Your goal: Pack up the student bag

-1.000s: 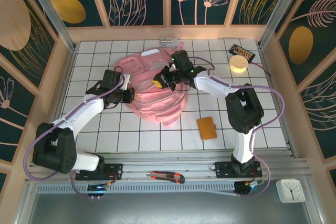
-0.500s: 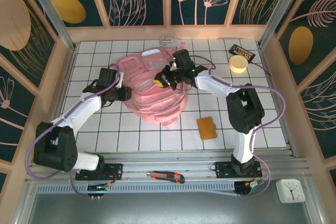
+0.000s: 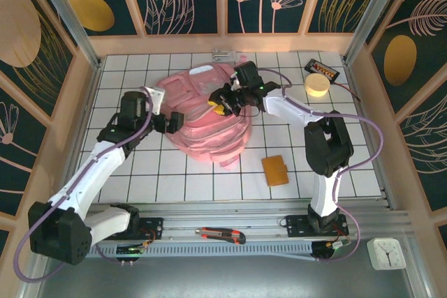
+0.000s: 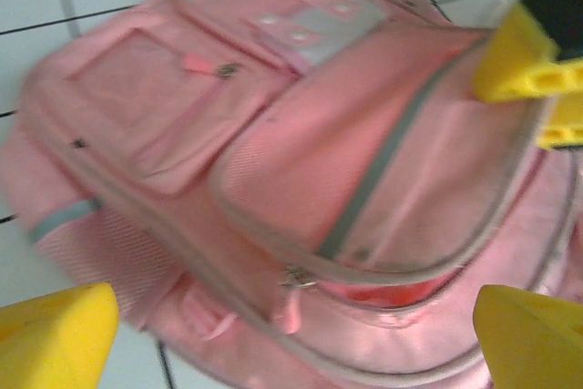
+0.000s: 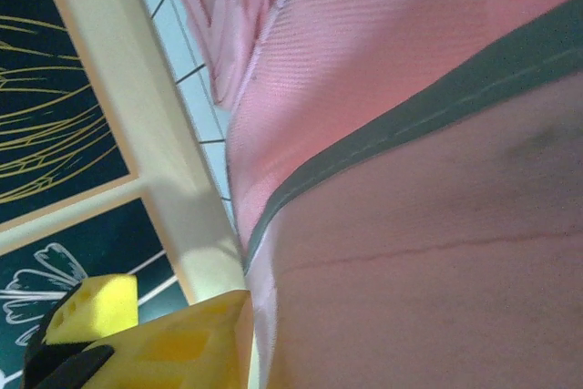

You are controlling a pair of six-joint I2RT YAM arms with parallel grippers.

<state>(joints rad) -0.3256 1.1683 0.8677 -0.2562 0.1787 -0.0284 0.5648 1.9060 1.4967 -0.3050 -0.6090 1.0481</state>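
Pink backpack [image 3: 202,137] lies on the white tiled table [image 3: 195,186], left of centre and toward the back, front pockets facing up. Main zip is open. The left wrist view shows the flap edge raised and a reddish lining in the gap.

Right gripper [image 3: 223,105] sits at the bag's upper right. Its yellow fingers are partly open on the rim of the open flap, with fabric pressed close against its camera.

Left gripper [image 3: 175,121] is at the bag's left edge, jaws wide apart with nothing between them. Whether it touches the fabric is unclear.

- Back right corner, well apart from the bag: yellow tape roll [image 3: 317,86] and black box [image 3: 322,69].
- Near the bag's front right: orange wallet [image 3: 275,169].
- On the rail between the arm bases: box cutter [image 3: 220,235].
- Front right, off the table: small white clock [image 3: 386,252].
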